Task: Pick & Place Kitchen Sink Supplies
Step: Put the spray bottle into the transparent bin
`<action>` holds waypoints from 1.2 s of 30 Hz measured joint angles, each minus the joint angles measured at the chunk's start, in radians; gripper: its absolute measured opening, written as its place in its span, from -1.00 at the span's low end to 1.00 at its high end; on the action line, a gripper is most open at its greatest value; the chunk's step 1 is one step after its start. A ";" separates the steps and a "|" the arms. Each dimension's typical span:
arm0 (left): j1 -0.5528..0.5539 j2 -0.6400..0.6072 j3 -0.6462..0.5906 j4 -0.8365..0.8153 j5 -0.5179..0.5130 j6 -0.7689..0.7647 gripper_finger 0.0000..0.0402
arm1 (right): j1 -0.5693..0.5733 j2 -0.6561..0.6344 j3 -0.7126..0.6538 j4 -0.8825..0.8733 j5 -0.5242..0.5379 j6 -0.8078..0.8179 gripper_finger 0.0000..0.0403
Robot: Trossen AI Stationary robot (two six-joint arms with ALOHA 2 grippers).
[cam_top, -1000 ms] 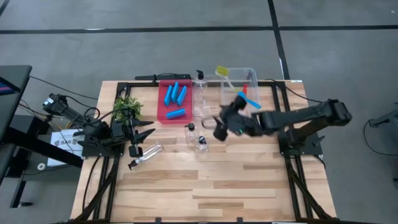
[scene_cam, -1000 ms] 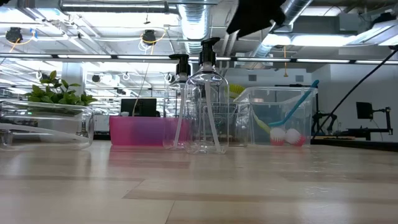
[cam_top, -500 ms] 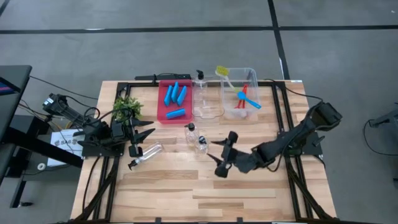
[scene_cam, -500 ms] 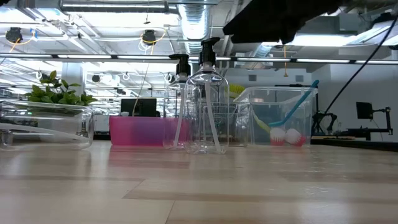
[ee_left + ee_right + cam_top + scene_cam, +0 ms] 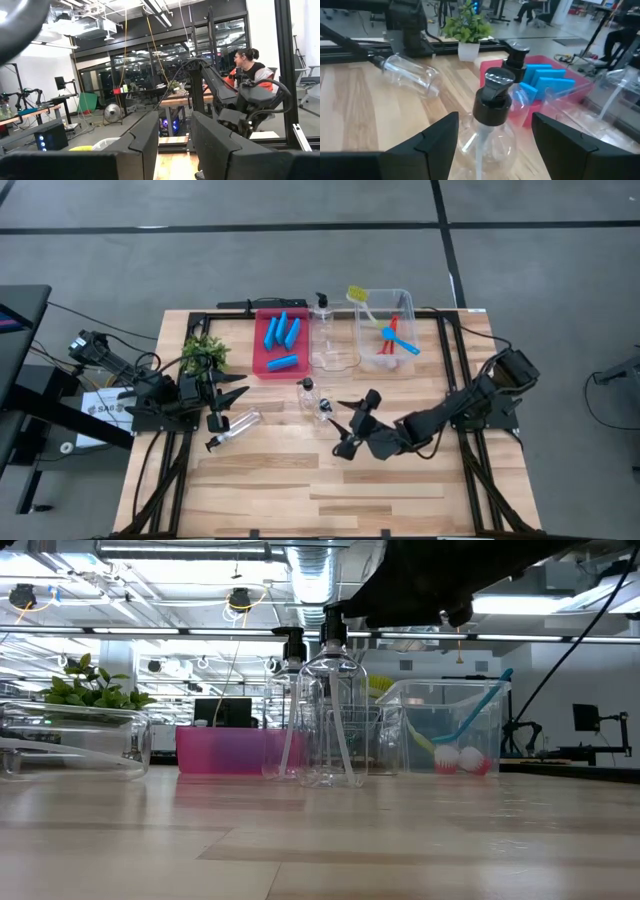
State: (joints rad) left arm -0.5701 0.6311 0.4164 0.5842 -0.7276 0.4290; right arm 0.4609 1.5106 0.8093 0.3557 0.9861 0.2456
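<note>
The job looked a little over half done. Nearest on the table (image 5: 330,480), the right claw (image 5: 347,427) hung empty with its fingers spread wide, just beside two upright pump bottles (image 5: 315,402) that stood loose on the wood, the closer one (image 5: 492,117) lined up between the fingers; these seemed the next to be picked. To the left a third bottle (image 5: 238,423) lay on its side, also unplaced, near the left claw (image 5: 228,398), which waited open at the table's left edge by the small plant (image 5: 203,354). Farther back, the containers stood in a row: the red tray (image 5: 262,367) on the left held four blue sponges (image 5: 282,332); the clear middle bin (image 5: 335,360) held one bottle (image 5: 322,305) at its far side, though whether it stood fully inside could not be told for certain; the clear right bin (image 5: 405,300) held the red, blue and yellow-green brushes (image 5: 392,335). So sponges and brushes appeared sorted, with three bottles left.
</note>
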 joint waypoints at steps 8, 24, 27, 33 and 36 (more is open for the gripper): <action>0.000 0.000 0.000 0.000 0.000 0.000 -0.41 | -0.042 0.000 0.000 0.001 -0.079 0.027 0.33; 0.000 0.000 0.000 0.000 0.000 0.000 -0.41 | -0.106 0.000 0.000 0.029 -0.163 0.015 0.62; 0.000 0.000 0.000 0.000 0.000 0.000 -0.41 | -0.125 0.000 0.000 0.028 -0.203 0.015 0.62; 0.000 0.000 0.000 0.000 0.000 0.000 -0.41 | -0.151 0.000 0.000 0.029 -0.212 0.009 0.62; 0.000 0.000 0.000 0.000 0.000 0.000 -0.41 | -0.160 0.000 0.000 0.032 -0.231 0.007 0.62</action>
State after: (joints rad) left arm -0.5701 0.6308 0.4161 0.5842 -0.7273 0.4290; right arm 0.3011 1.5105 0.8093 0.3873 0.7550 0.2525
